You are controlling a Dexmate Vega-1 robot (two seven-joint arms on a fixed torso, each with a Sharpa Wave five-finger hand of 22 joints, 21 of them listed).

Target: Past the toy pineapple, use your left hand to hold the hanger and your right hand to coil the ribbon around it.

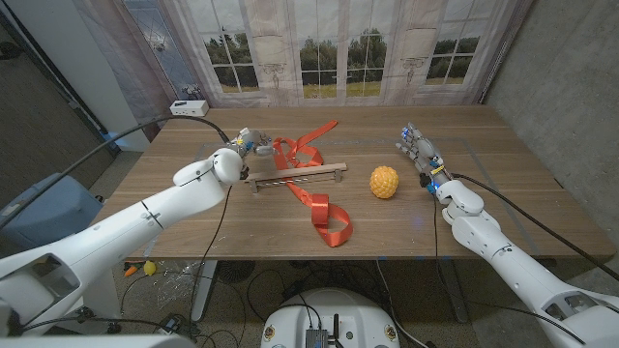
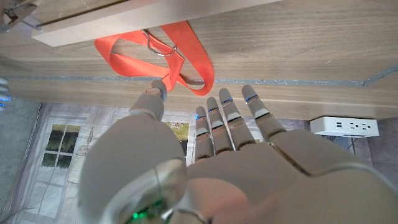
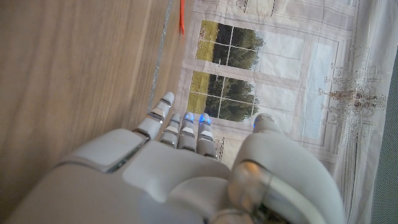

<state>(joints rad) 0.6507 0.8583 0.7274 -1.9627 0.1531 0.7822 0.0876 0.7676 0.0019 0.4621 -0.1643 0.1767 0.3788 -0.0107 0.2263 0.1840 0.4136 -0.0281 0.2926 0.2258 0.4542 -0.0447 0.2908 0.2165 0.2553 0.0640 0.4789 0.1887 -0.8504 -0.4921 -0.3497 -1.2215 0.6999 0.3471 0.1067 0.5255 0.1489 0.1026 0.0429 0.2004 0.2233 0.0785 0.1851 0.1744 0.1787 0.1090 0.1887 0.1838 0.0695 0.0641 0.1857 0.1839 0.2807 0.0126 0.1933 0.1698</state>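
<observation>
Ribbon (image 1: 311, 184) runs under hanger (image 1: 296, 175); left hand (image 1: 244, 143) seemingly empty, right hand (image 1: 420, 152) spread.

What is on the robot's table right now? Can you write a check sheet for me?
Surface: wooden table, bare wood at the right.
Job's things: wooden hanger lies across the middle; orange ribbon runs under it, loose and trailing toward the front edge; toy pineapple sits to the hanger's right.
Clutter: white power strip at the far left corner.
Hands: left hand is at the hanger's left end, fingers apart, holding nothing; right hand is right of the pineapple, fingers apart, holding nothing.
Cables: black cables along both arms.
Surroundings: window backdrop curtain behind the table.
</observation>
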